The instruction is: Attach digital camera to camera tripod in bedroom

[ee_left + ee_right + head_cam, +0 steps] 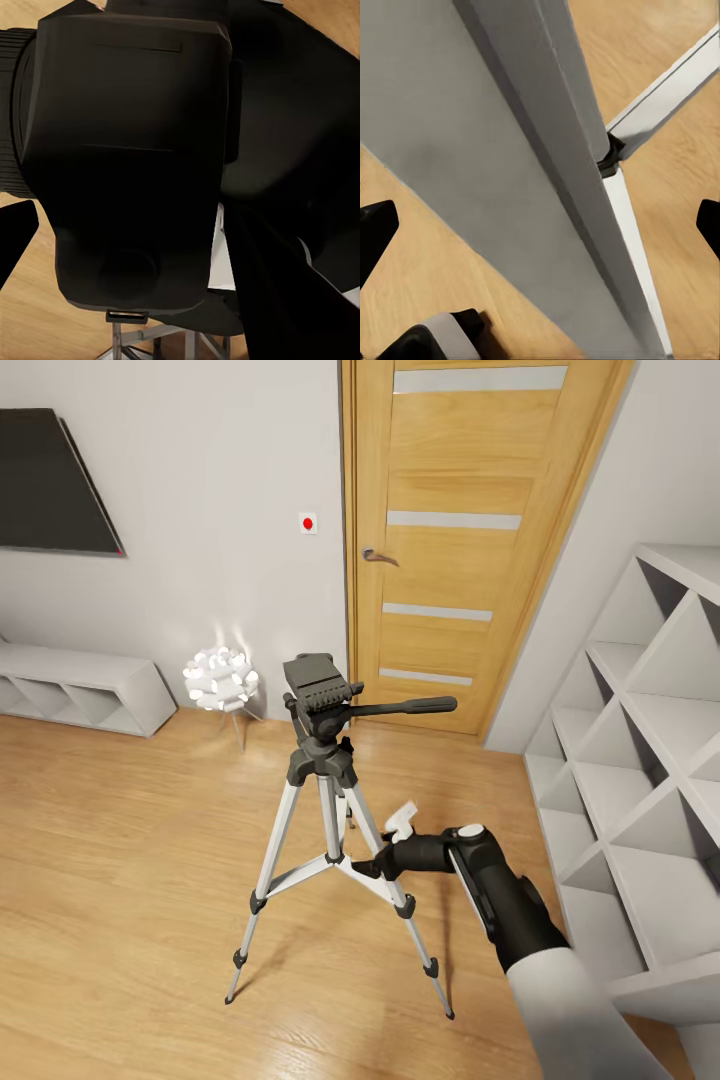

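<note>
The camera tripod (pixel 325 830) stands on the floor (pixel 120 860) at the middle of the bedroom, before the door (pixel 460 540). Cubby shelves (pixel 640 760) line the wall to its right; a low shelf unit (pixel 80 688) sits against the back wall to the left, below a wall screen (pixel 50 480). A lamp (pixel 221 680) stands between that unit and the tripod. The right gripper (pixel 385 855) reaches among the tripod's legs.
</note>
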Robot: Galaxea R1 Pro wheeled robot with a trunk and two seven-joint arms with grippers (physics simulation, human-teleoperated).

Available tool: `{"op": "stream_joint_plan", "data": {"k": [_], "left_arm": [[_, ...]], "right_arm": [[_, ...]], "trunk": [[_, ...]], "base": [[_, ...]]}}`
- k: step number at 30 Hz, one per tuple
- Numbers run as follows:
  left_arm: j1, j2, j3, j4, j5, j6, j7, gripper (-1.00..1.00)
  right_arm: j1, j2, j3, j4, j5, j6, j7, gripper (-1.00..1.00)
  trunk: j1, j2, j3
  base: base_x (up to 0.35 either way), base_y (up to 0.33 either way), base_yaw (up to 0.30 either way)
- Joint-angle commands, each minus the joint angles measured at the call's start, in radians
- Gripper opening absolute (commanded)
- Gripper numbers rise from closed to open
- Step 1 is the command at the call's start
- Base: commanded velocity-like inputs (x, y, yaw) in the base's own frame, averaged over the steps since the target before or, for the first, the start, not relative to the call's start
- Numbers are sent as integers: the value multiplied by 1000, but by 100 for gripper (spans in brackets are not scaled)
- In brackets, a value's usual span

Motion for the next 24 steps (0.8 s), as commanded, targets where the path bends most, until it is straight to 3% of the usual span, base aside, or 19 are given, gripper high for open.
{"op": "stream_joint_plan", "data": {"k": [1,15,16,24], "left_arm": [[-1,0,-7,1,8,2,-4,-100],[-1,0,-8,1,8,2,-4,-100],[-1,0,-8,1,8,2,-4,-100],[-1,0,-8,1,8,2,-4,-100]], "right_arm": [[0,1,-1,2,8,4,6,100],[3,2,-2,8,11,4,3,100],[3,2,-2,8,11,5,3,-100],[3,2,-7,0,8,3,3,-100]], "trunk": [[0,-2,-2],[0,-2,-2],[0,-2,-2],[0,-2,-2]], "base": [[0,0,0],[0,0,0],[0,0,0],[0,0,0]]}}
